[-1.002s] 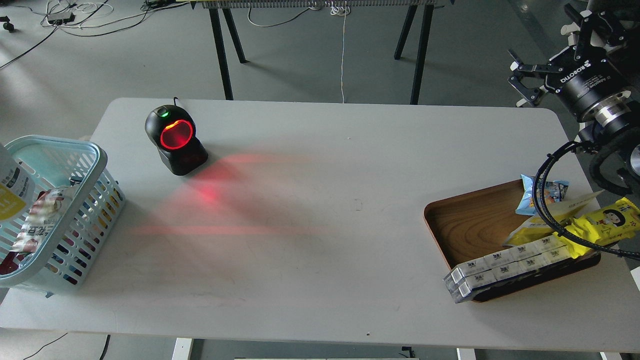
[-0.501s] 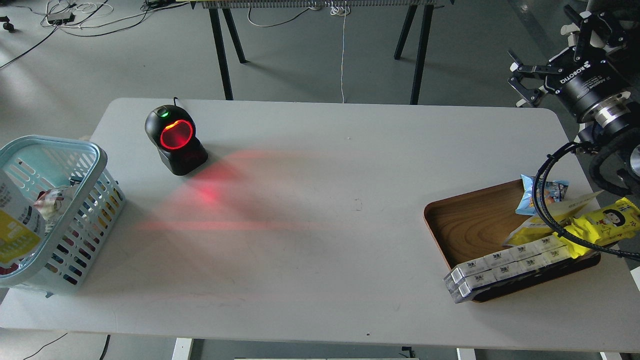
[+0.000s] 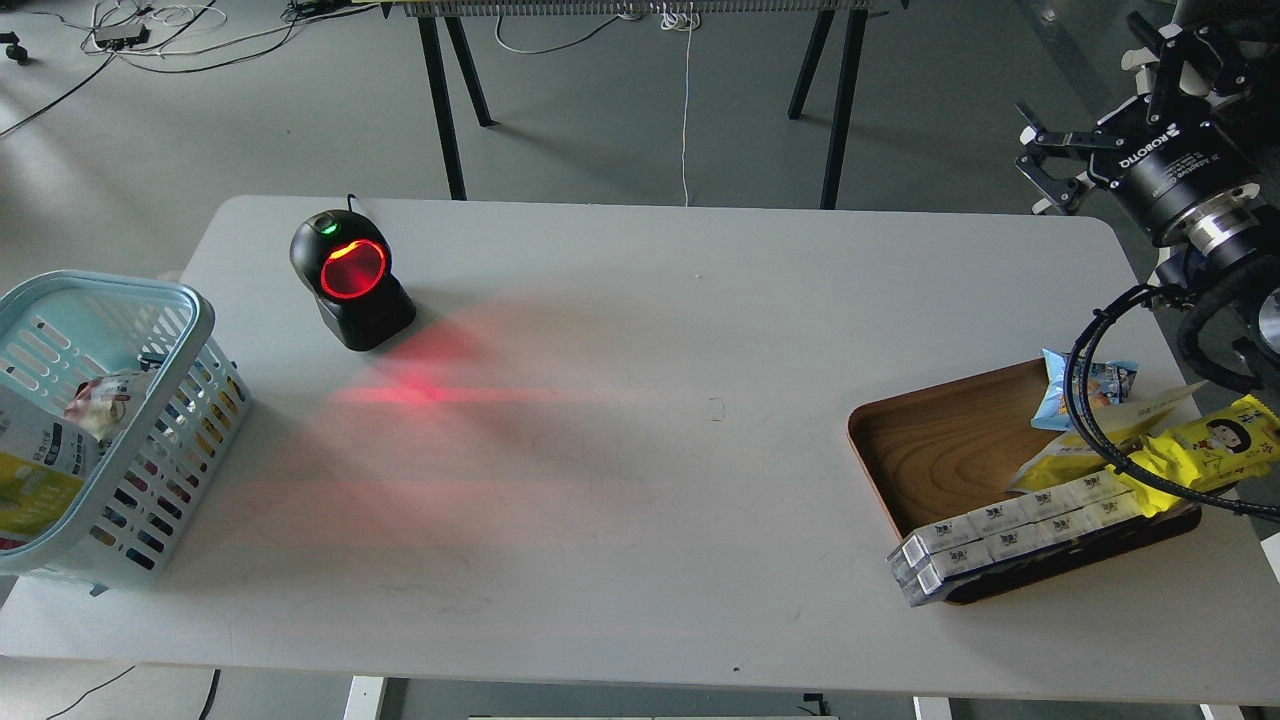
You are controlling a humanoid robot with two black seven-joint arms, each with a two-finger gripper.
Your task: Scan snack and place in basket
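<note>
Table (image 3: 640, 500) centre bare from lower left to lower right of frame. Obstacles: scanner (image 3: 352, 280) upper left, basket (image 3: 150, 400) at left edge, wooden tray (image 3: 940, 450) with packets at right edge. Black cable (image 3: 1085, 400) loops over tray's right part.

Snack (image 3: 35, 480) cut by left edge, half-hidden in basket (image 3: 190, 320).

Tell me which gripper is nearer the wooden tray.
Right. The right gripper hangs open above and behind the wooden tray, off the table's far right corner. The left gripper is not in view.
</note>
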